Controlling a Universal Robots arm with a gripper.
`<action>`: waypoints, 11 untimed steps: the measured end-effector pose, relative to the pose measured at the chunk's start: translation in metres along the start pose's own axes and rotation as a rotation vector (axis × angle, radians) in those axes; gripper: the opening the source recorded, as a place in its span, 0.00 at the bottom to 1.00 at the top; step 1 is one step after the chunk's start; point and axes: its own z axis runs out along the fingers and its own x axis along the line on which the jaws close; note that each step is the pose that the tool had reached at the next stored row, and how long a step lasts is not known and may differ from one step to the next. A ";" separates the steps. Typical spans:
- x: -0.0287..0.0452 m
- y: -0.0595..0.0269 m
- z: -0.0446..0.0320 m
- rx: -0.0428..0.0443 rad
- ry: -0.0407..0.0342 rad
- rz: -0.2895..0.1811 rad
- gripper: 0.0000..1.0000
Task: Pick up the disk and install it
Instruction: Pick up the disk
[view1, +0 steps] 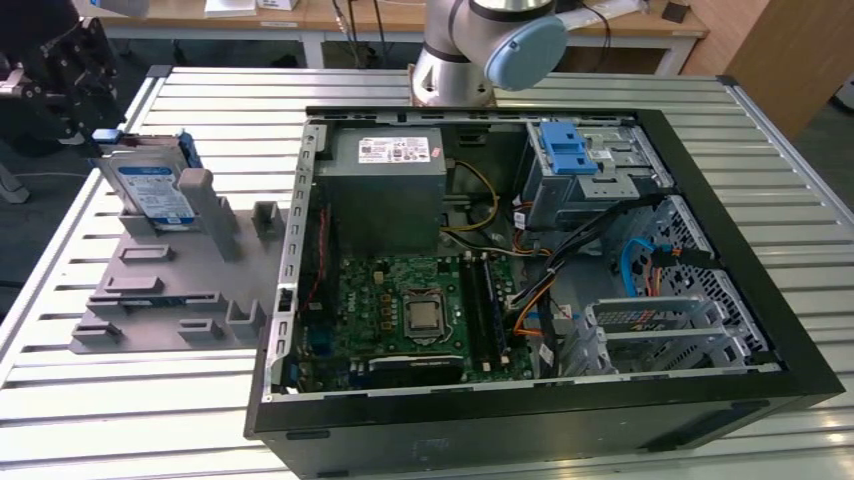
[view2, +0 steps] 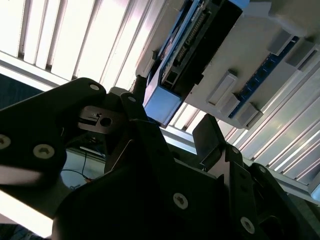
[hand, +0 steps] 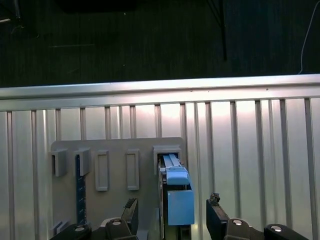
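The disk (view1: 150, 190) stands on edge in a slot of the grey fixture plate (view1: 160, 295) at the exterior view's left. It is silver with a white-and-blue label and blue carrier rails. My black gripper (view1: 91, 105) hangs just beyond the disk's far upper end. In the first wrist view the gripper (hand: 172, 207) is open, one fingertip (hand: 131, 207) on each side of the disk's blue end (hand: 179, 200). The second wrist view shows the same open gripper (view2: 172, 117) straddling the disk (view2: 186, 52), with a gap on both sides.
An open computer case (view1: 747, 300) lies on the slatted metal table (view1: 134, 420). Inside it are a grey power supply (view1: 387, 160), a motherboard (view1: 400, 310), cables and a drive cage with a blue carrier (view1: 574, 155). The arm's base (view1: 454, 60) stands behind the case.
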 end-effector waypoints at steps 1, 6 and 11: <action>0.0000 0.0000 0.0005 0.0000 0.0000 0.000 0.65; 0.0000 0.0000 0.0037 0.0000 0.0000 0.000 0.65; 0.0000 0.0006 0.0073 0.0001 0.0000 0.000 0.65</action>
